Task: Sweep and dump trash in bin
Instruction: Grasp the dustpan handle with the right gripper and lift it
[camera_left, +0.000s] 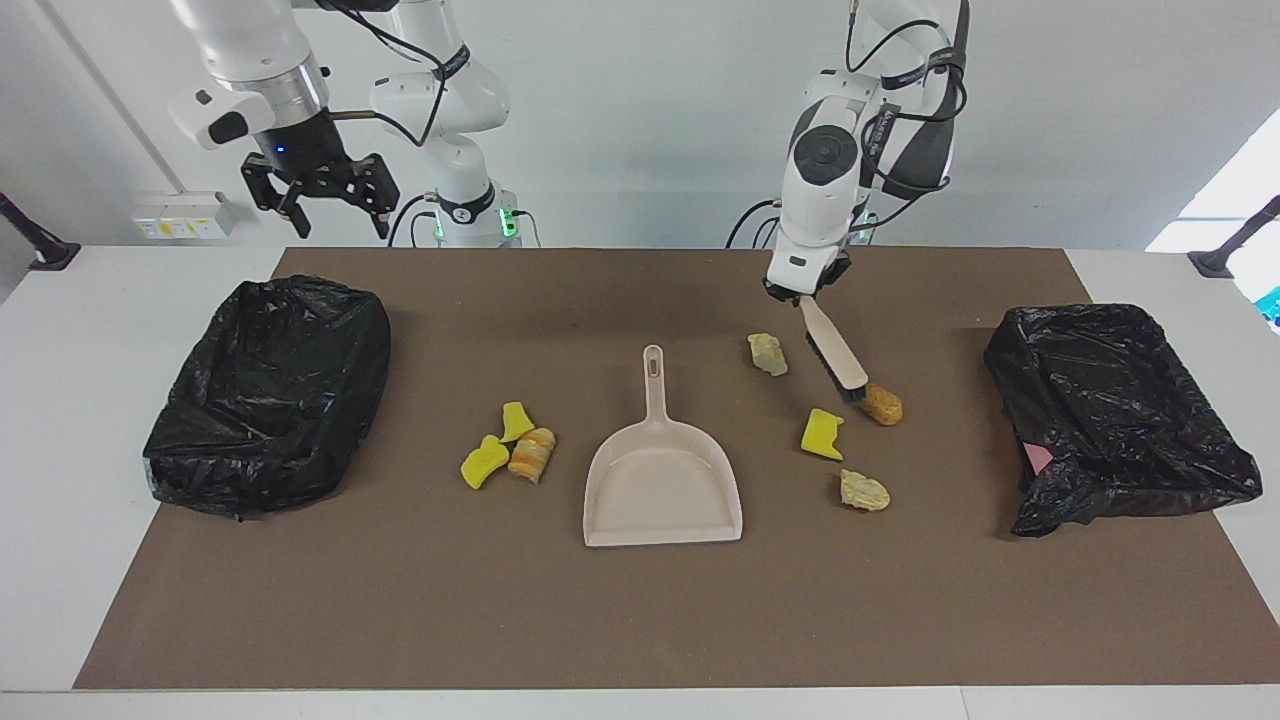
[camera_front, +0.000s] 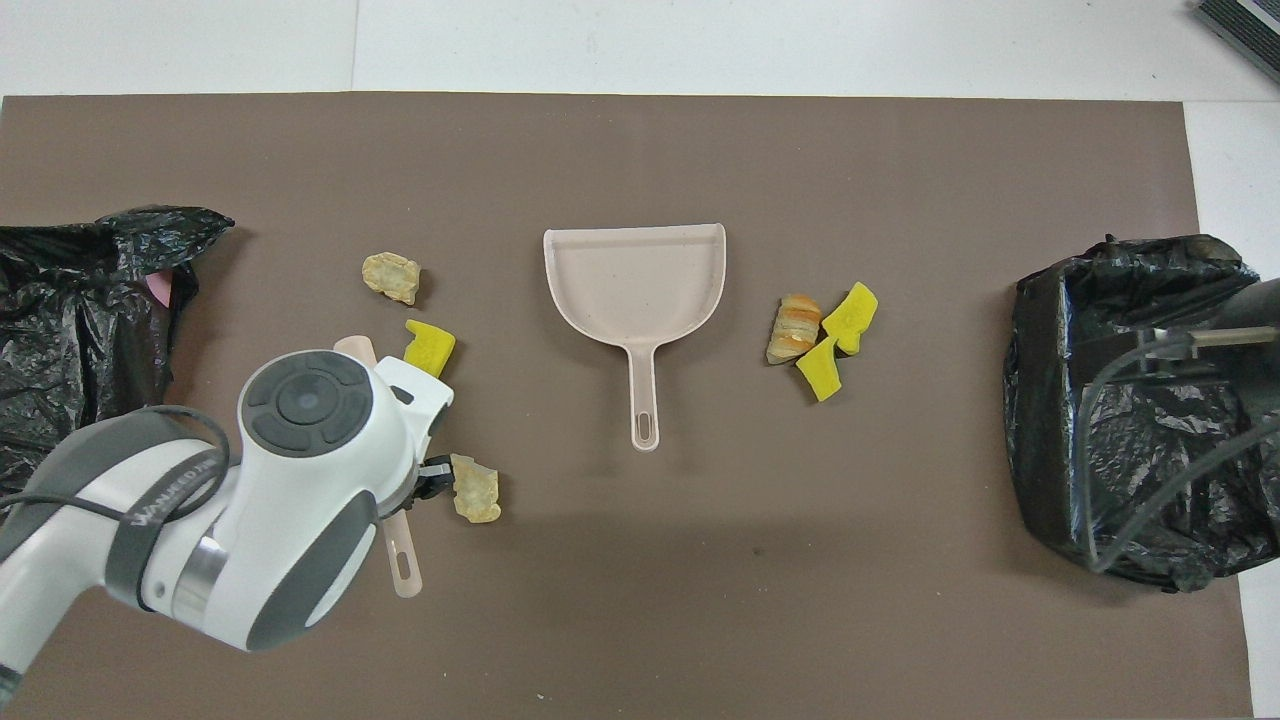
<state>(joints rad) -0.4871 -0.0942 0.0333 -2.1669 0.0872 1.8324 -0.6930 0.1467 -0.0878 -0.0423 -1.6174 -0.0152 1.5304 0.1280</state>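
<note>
Brown mat (camera_left: 400, 600) covers the white table (camera_left: 60, 420). Power socket (camera_left: 180, 215) on wall, off the mat's corner nearest the right arm.
</note>
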